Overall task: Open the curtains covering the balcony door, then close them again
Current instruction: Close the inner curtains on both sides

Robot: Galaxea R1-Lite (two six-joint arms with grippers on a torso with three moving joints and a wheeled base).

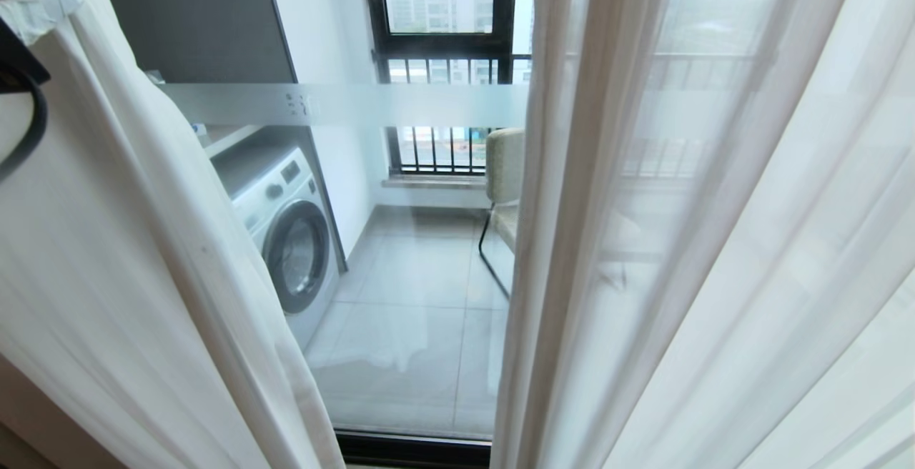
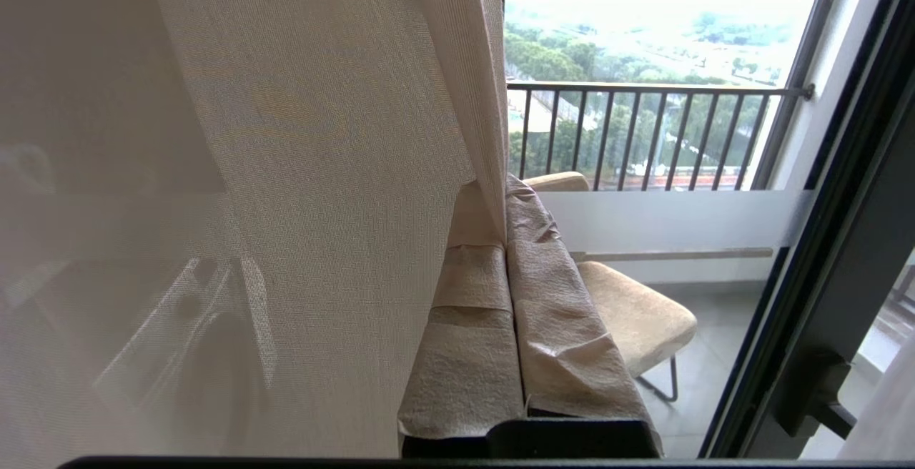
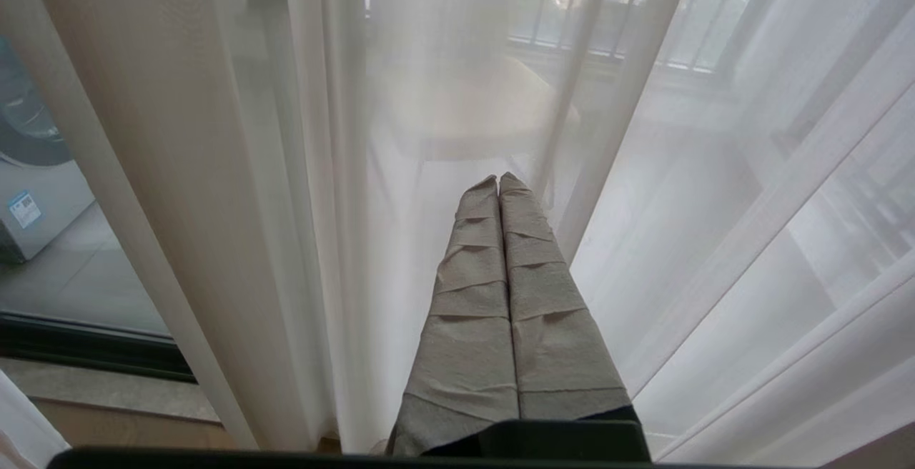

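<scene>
a: tools first. what's nearest in each wrist view?

b: lower centre of the left wrist view, the left tool (image 2: pixel 500 233) has its taped fingers pressed together on a fold of the curtains (image 2: pixel 322 190); the cloth edge runs down into the seam between them. lower centre of the right wrist view, the right tool (image 3: pixel 498 181) is pressed together too, with nothing between its fingers, its tips just in front of the sheer.

a: and the curtains in the head view?

b: parted. one sheer panel (image 1: pixel 129 297) slants across the left side, another fills the right half, with a gap in the middle.

a: what shows through the gap?

b: the balcony door (image 1: pixel 414 447), its dark bottom rail at lower centre and a frosted band (image 1: pixel 343 104) across the upper middle of the glass. beyond it, a washing machine (image 1: pixel 286 233) at centre left, a chair (image 1: pixel 504 183) at centre, tiled floor (image 1: pixel 414 297) between them, and farthest, a window with a barred railing (image 1: pixel 443 61) at top centre.
</scene>
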